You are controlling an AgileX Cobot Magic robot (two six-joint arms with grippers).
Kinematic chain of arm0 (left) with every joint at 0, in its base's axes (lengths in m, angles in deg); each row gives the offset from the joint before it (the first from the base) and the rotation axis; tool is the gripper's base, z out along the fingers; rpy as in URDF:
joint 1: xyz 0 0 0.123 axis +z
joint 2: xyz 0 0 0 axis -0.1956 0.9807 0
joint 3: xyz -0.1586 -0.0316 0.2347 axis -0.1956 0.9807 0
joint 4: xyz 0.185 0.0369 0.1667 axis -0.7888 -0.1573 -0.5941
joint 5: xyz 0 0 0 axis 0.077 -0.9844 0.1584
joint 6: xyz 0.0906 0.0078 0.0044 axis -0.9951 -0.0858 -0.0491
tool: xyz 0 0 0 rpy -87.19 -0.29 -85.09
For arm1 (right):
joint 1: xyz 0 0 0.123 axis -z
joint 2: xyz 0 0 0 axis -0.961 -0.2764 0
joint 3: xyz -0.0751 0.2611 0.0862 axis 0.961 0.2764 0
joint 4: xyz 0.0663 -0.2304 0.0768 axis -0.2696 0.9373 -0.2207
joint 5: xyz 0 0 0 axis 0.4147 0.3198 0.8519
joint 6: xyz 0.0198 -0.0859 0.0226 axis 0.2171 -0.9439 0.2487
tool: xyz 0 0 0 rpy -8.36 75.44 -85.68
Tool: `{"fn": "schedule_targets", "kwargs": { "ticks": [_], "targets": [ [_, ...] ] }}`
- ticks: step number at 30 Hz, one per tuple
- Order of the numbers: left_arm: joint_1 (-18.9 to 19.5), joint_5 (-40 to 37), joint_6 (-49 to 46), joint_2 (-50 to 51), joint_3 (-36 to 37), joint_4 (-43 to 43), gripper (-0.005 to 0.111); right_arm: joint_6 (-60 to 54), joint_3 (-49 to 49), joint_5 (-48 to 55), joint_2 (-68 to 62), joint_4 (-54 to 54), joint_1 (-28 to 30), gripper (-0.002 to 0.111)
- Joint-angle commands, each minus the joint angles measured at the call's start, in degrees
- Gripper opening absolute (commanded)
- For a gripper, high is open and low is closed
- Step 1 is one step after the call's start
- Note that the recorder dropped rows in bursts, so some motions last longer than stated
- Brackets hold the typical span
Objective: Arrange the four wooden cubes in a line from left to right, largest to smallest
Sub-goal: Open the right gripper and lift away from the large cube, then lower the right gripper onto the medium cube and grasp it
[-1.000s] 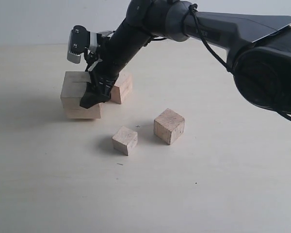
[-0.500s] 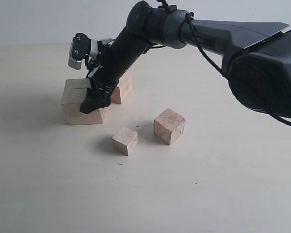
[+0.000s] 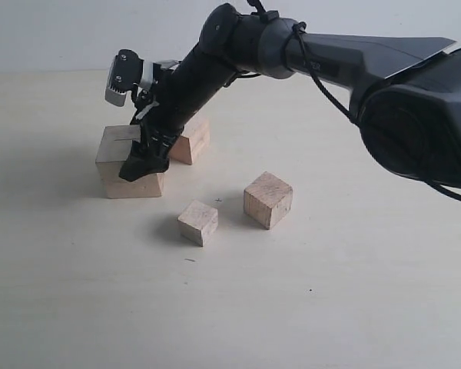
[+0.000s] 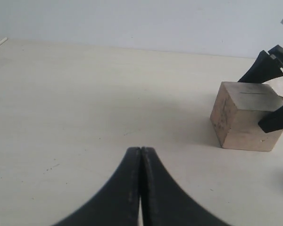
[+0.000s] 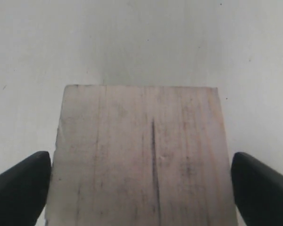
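The right hand (image 5: 141, 172) stands open astride the cracked largest wooden cube (image 3: 115, 154); the left hand (image 4: 140, 150) is closed; a smaller wooden cube (image 3: 197, 140) sits at its 1 o'clock.

Largest pale raw-wood cube w/ thin dark crack (image 5: 141, 155): unfinished, matt, fine grain lines, faint grey smudges. Second pale wood cube (image 3: 194, 142) behind it, mid pale wood cube (image 3: 267, 199) and smallest pale wood cube (image 3: 198, 222): same dry, unvarnished matt wood. Pale desk (image 3: 330, 307): smooth, matt, few dark specks. Right tool (image 5: 141, 188) & left tool (image 4: 140, 162): black, matt, plastic-looking. Dark arm shell (image 3: 369, 50): smooth, semi-gloss.
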Motion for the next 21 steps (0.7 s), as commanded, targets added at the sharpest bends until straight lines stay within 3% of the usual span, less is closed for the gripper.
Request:
{"fn": "schedule_targets", "kwargs": {
  "ticks": [1, 12, 21],
  "targets": [
    [-0.3, 0.7, 0.0, -0.2, 0.1, 0.2, 0.0, 1.6, -0.5, 0.4, 3.9, -0.3, 0.2, 0.099],
    [-0.3, 0.7, 0.0, -0.2, 0.1, 0.2, 0.0, 12.1, -0.5, 2.8, 15.4, 9.5, 3.5, 0.098],
    [-0.3, 0.7, 0.0, -0.2, 0.1, 0.2, 0.0, 14.6, -0.5, 0.3, 13.2, 9.9, 9.9, 0.098]
  ]
}}
